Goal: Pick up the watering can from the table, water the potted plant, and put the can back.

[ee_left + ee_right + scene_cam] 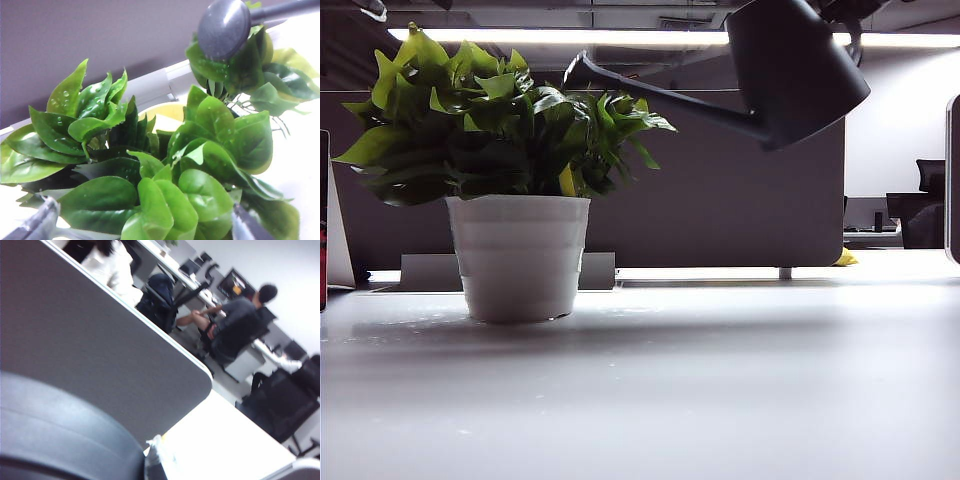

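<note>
Matte dark grey watering can (798,68) held high at upper right of the exterior view, tilted, long spout slanting up-left so its flared tip (578,70) sits over the foliage of the potted plant (505,125). White ribbed pot (520,257) stands on the pale tabletop (720,380), left of centre, dark partition panel (740,200) behind.

Left wrist view: left tool (142,220) hovers close above the leaves, its two fingertips (42,220) spread wide apart at the frame edge, nothing between them but foliage below. Water droplets on leaves. Round spout head (223,28) visible over the plant's far side.

Right wrist view: curved dark can body (60,430) fills the near corner, hard against the camera; one fingertip of right tool visible at the bottom edge beside it, jaws closed tight by the reading, can raised with that arm. Partition panel (100,350) and office beyond, tilted
</note>
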Robot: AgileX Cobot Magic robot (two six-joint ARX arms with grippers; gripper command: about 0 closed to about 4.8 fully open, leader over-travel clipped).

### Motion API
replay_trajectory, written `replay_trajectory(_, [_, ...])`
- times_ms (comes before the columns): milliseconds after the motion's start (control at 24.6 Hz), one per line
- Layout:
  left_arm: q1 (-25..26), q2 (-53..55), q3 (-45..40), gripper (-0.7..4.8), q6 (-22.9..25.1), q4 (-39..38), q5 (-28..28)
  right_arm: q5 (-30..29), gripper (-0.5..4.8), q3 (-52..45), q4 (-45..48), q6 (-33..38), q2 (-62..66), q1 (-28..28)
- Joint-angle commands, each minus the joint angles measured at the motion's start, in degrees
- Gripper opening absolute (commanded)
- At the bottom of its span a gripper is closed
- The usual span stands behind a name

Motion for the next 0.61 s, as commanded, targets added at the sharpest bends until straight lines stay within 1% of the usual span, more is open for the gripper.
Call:
replay_trajectory(41, [0.0,0.1,0.2,4.79,-0.3,0.5,1.4,-0.7,-0.05,1.8,8.7,-2.7,-1.2,0.7])
replay_trajectory(163, [0.0,0.4,0.2,4.79,-0.7,0.4,1.9,-0.7,-0.05,1.8,9.0,-4.9,-1.2,0.7])
replay_trajectory(285, [0.0,0.6,0.2,4.79,-0.6,0.2,2.8,-0.3,-0.05,1.9,9.1,-9.0,-0.9,0.8])
replay_trajectory(488, [0.0,0.6,0.2,4.79,-0.7,0.2,3.0,-0.3,-0.05,1.9,11.0,-9.5,-0.6,0.9])
replay_trajectory(528, [0.0,0.6,0.2,4.79,-0.8,0.3,4.0,-0.2,-0.05,1.9,11.0,-9.5,-0.6,1.0])
replay_trajectory(610, [0.0,0.6,0.2,4.79,-2.7,1.1,6.4,0.6,-0.05,1.9,11.6,-10.5,-0.6,1.7])
